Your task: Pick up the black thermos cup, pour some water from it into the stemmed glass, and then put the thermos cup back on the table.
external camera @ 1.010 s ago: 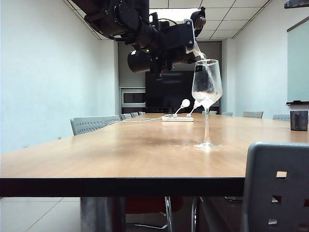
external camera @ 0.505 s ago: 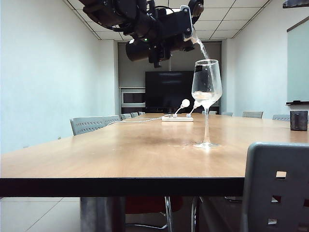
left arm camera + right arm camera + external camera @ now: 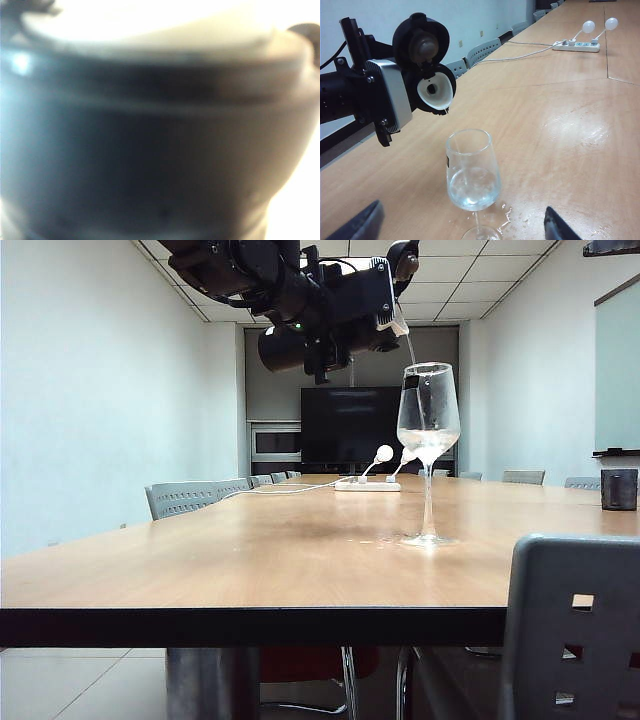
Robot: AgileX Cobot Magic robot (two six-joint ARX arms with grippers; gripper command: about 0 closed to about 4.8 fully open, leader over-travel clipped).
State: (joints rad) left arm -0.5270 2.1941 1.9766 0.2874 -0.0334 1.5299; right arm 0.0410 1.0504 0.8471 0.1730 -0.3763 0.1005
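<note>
At the frame's top centre the left tool (image 3: 375,300) clamps the black thermos cup (image 3: 300,345) tipped, spout over the stemmed glass (image 3: 428,415) on the table (image 3: 250,560), so water lands inside (right tool (image 3: 460,222) waits, fingers apart).

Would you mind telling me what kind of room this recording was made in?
Most likely a meeting room: a long wood-grain table lined with grey chairs, and a large dark screen on the far wall.

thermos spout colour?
Whitish; the spout of the black thermos cup shows best in right wrist view.
</note>
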